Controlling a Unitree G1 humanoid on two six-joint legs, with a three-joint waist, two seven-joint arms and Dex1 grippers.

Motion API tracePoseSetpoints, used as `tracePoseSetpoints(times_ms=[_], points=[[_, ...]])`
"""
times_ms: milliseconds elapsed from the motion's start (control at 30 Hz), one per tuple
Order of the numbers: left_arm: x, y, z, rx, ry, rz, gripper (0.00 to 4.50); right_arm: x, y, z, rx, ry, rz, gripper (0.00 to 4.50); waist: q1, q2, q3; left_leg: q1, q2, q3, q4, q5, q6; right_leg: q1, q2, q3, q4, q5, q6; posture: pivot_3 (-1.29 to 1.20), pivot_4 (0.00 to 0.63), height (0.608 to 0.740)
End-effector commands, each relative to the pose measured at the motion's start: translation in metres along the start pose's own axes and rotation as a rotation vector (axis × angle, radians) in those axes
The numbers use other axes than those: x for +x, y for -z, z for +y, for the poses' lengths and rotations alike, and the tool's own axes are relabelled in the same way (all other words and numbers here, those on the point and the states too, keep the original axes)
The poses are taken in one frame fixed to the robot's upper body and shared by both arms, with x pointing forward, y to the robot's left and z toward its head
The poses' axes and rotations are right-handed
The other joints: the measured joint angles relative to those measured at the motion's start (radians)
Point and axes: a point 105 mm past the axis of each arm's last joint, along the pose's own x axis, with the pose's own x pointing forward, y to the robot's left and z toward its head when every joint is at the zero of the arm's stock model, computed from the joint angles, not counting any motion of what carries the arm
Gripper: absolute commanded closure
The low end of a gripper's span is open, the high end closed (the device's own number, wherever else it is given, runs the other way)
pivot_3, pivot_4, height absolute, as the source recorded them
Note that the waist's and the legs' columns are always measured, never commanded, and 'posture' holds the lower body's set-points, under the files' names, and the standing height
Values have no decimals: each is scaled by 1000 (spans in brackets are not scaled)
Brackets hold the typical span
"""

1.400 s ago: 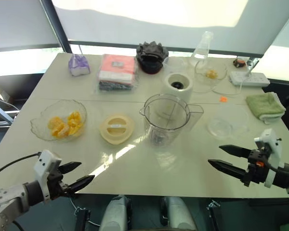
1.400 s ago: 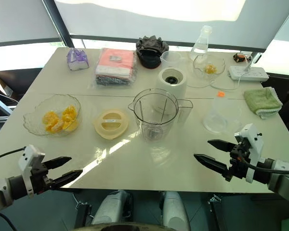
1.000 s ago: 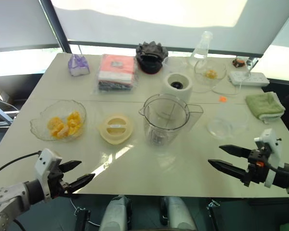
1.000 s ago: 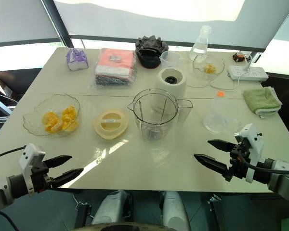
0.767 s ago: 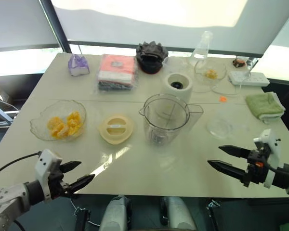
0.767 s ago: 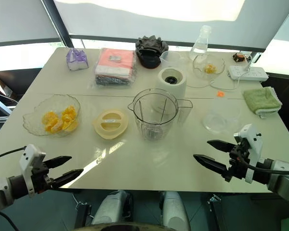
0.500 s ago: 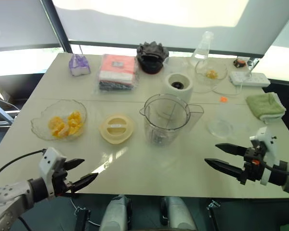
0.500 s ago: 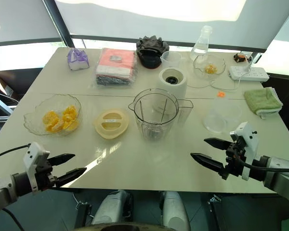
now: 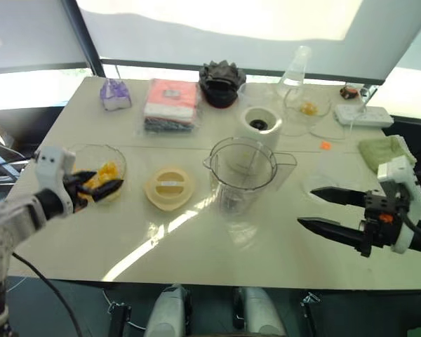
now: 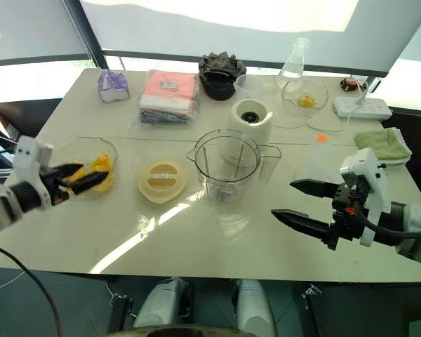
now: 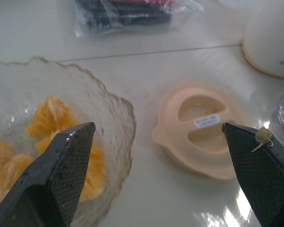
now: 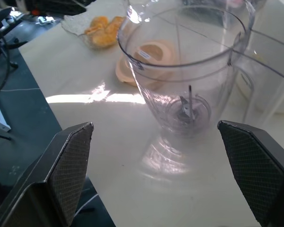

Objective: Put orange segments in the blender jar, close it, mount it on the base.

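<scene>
No wording can be read anywhere: the small white sticker [image 11: 207, 120] on the cream blender lid [image 11: 173, 132] carries dark print too fine to make out, and the pale label [image 9: 171, 92] on the pink packet [image 9: 170, 107] at the far side of the worktop [image 9: 196, 246] is equally illegible.

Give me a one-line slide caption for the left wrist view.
Open left claw over the scalloped clear glass bowl of orange segments, round cream plastic lid lying beside it.

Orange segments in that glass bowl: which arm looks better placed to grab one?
Probably left: the left gripper, open, hangs at the bowl of orange segments; the right gripper is to the right of the blender jar.
</scene>
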Motion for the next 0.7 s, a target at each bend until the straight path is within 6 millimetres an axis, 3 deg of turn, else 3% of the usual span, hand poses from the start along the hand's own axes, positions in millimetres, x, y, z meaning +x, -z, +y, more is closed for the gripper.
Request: tracePoseSetpoints(times_ms=[33,200,367,700], points=[[22,-13,17,14,-184,57,0,6,-14,10,-52,-33,-16,69,2,-3,1,0,-1,0,0,0,0,0,0,0,0,0,0,0,150,740],[41,-15,34,-3,-343,103,0,11,-17,18,-48,-57,-16,69,2,-5,1,1,-2,-1,0,0,0,2,0,0,0,0,0,0,150,740],[47,-10,62,-63,-499,156,0,9,-24,24,-52,-71,-2,69,2,-7,2,0,-1,-1,0,0,0,1,0,0,0,0,0,0,150,740],[82,14,77,-49,-548,231,0,7,-29,19,-65,-72,40,69,7,-9,2,0,0,-1,1,0,0,1,-1,-1,0,0,0,0,150,740]])
